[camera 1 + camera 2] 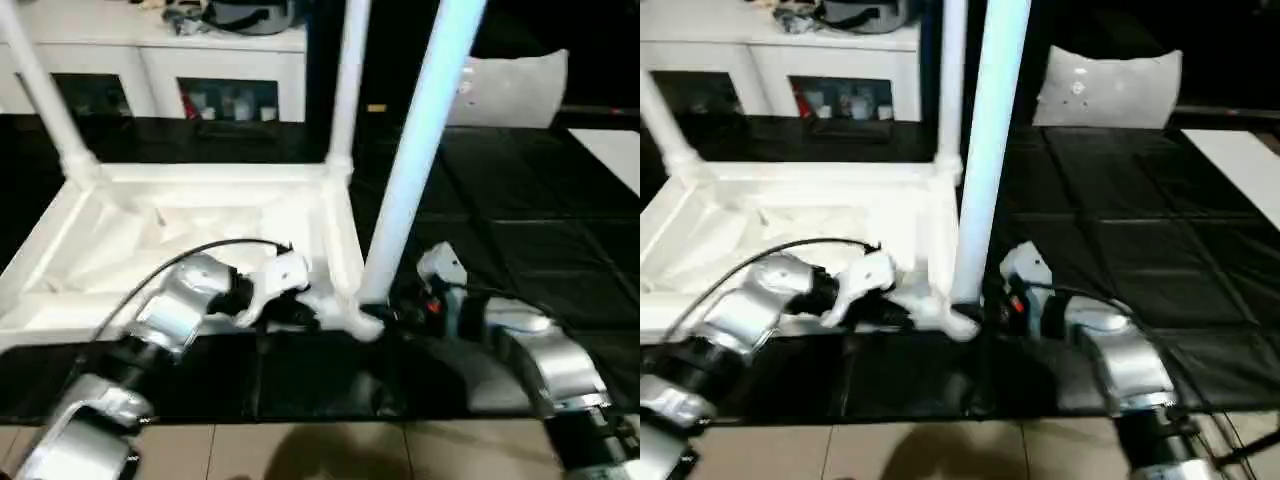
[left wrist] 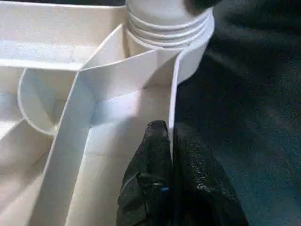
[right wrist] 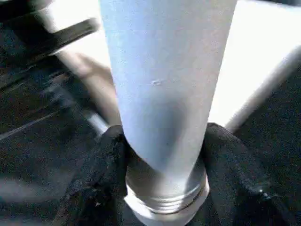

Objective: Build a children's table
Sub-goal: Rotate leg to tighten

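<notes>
Black floor mat (image 1: 520, 250) under work; white cabinet (image 1: 150, 60) behind. Table top (image 1: 180, 250) lay upside down on mat, ribs up. Three legs seen standing in corner sockets: two far, one near (image 1: 420, 150). Fourth corner not visible; fitting judged nearly done. Left gripper (image 2: 171, 150) pinched shut on table top's side wall. Right gripper (image 3: 164, 155) clasped near leg just above its socket.

One white table top (image 1: 200, 235) lies upside down on the black floor mat (image 1: 520, 250). Three white legs stand in its corner sockets: one (image 1: 45, 95) at the far left corner, one (image 1: 345, 85) at the far right, one (image 1: 420, 150) at the near right. Behind the top stands one white cabinet (image 1: 150, 60); right of it lies one white cushion (image 1: 510, 90).
</notes>
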You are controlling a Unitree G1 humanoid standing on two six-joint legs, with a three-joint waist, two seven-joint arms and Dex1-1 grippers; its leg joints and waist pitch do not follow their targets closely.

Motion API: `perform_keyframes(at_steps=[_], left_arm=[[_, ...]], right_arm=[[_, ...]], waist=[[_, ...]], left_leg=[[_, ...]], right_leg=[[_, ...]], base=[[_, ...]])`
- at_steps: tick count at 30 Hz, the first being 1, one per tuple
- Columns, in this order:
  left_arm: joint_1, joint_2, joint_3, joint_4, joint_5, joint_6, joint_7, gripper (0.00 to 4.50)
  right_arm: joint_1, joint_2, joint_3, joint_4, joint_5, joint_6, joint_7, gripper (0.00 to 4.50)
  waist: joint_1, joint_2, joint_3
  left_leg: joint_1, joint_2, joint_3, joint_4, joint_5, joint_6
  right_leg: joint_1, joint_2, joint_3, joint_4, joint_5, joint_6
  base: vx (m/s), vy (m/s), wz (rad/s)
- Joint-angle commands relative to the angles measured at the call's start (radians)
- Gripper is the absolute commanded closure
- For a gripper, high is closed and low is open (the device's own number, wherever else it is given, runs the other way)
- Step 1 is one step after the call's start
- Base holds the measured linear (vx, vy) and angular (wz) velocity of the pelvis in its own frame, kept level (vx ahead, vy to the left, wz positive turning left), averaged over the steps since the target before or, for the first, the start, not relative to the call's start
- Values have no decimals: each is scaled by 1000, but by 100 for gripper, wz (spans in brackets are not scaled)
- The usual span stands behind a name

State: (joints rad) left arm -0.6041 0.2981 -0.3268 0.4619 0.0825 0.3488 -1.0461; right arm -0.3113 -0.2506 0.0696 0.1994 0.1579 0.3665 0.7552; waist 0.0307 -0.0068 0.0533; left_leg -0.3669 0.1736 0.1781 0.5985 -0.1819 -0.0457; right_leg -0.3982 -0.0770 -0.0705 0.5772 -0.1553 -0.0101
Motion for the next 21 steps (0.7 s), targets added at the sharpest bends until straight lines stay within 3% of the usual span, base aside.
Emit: perform_keyframes(at_steps=[1,3,4,5,6,9,12,16,21], left_arm=[[-60,-118,35,-2,-39,44,167,450],[-65,-133,40,5,-41,55,187,450],[-86,-173,57,40,-31,52,270,450],[-86,-173,57,40,-31,52,270,450],[-102,-212,66,57,-18,50,344,450],[-107,-245,73,55,-11,61,382,450],[-108,-239,62,52,20,59,383,450],[-108,-204,55,62,29,44,372,450],[-78,-131,30,49,33,-7,290,450]], right_arm=[[-13,97,49,14,7,44,-102,251],[-20,114,40,21,4,48,-133,251],[-39,150,27,40,-12,51,-208,251],[-39,150,27,40,-12,51,-208,251],[-63,190,7,67,-27,45,-296,251],[-82,216,0,92,-41,28,-343,251],[-76,230,-2,83,-42,2,-326,182],[-61,222,0,64,-50,-6,-331,145],[-31,171,-25,27,-14,-71,-258,108]], waist=[[-14,-1,-51],[-25,-2,-53],[-34,4,-55],[-40,3,-55],[-42,8,-59],[-52,2,-59],[-47,4,-63],[-43,5,-67],[-40,6,-73]], left_leg=[[25,45,-34,-76,-412,-24],[20,43,-39,-77,-433,-20],[15,44,-40,-79,-436,-13],[12,43,-39,-79,-431,-9],[13,42,-40,-78,-423,-4],[11,41,-35,-77,-402,13],[6,45,-31,-79,-357,30],[2,48,-27,-80,-292,47],[-4,47,-23,-76,-232,69]], right_leg=[[22,-71,22,-107,-643,-96],[27,-71,16,-112,-650,-78],[31,-71,17,-111,-621,-79],[30,-70,17,-112,-608,-83],[31,-72,17,-111,-583,-93],[30,-71,19,-110,-536,-117],[35,-72,27,-102,-463,-137],[43,-70,32,-86,-354,-179],[52,-71,34,-76,-260,-206]], base=[[0,0,0],[0,0,0],[0,0,0],[0,0,0],[0,0,0],[0,0,0],[0,0,0],[0,0,0],[0,0,0]])
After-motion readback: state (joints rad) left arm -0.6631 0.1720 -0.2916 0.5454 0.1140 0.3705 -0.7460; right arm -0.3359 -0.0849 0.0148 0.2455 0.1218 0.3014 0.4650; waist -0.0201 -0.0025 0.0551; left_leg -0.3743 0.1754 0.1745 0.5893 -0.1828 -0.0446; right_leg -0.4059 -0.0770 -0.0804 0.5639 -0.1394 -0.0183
